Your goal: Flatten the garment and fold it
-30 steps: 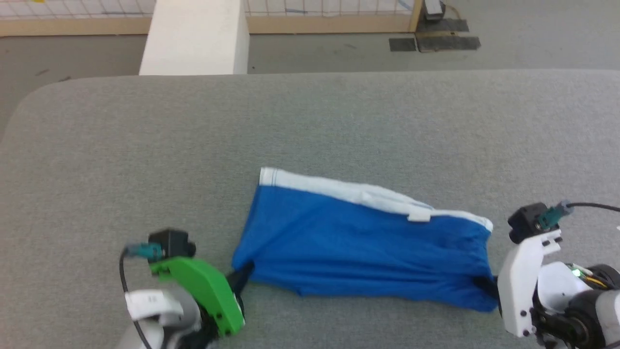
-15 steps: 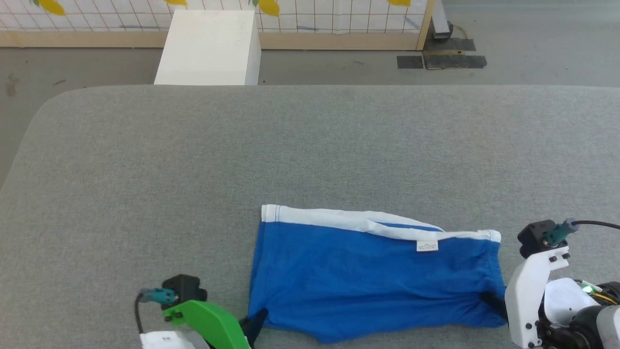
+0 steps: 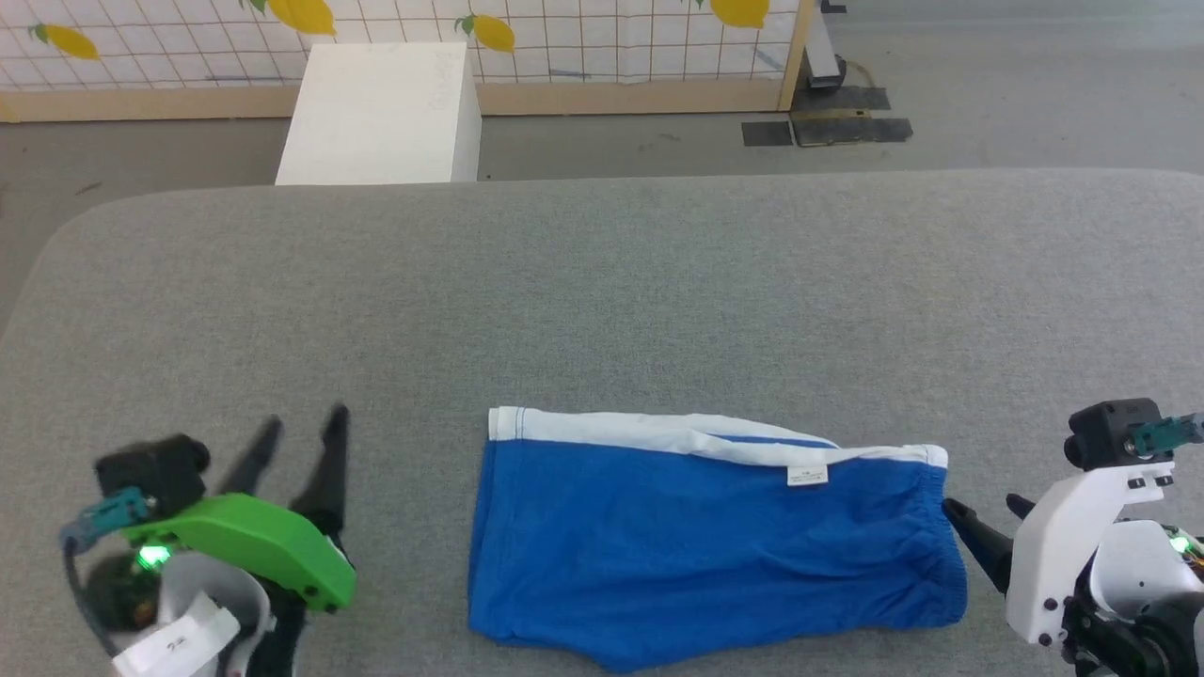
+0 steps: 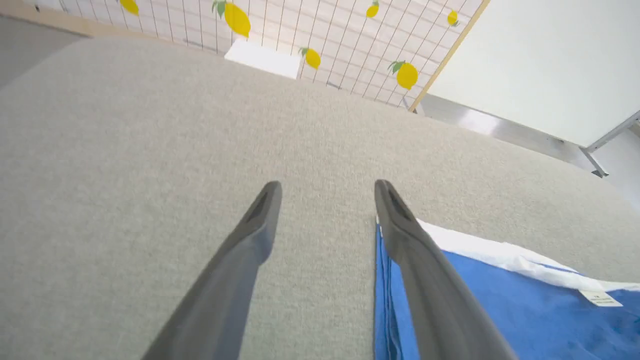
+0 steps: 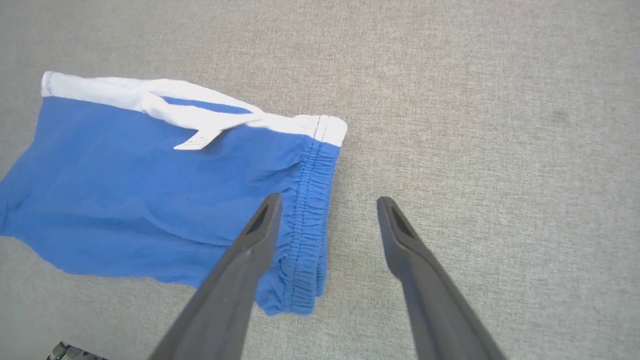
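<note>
The bright blue shorts (image 3: 715,545) lie flat on the grey table (image 3: 602,282), close to its near edge. A white stripe (image 3: 640,431) runs along their far edge, and a small white tag (image 3: 807,476) sits on it. The gathered waistband (image 5: 306,220) forms the right end. My left gripper (image 3: 307,417) stands open well left of the shorts, holding nothing; in the left wrist view it (image 4: 326,185) hovers over bare table beside the blue cloth (image 4: 500,305). My right gripper (image 3: 978,504) is open just right of the waistband; one of its fingers (image 5: 250,255) overlaps the cloth's edge (image 5: 150,200).
Beyond the table's far edge a white box (image 3: 376,113) stands on the floor, before a wire grid panel with lemon shapes (image 3: 564,38). Dark mats (image 3: 828,127) lie on the floor at the far right. Bare grey table stretches behind the shorts.
Both grippers have let go of the shorts' near corners and opened. The left one has drawn away to the left and the right one slightly to the right. The head camera has also shifted.
</note>
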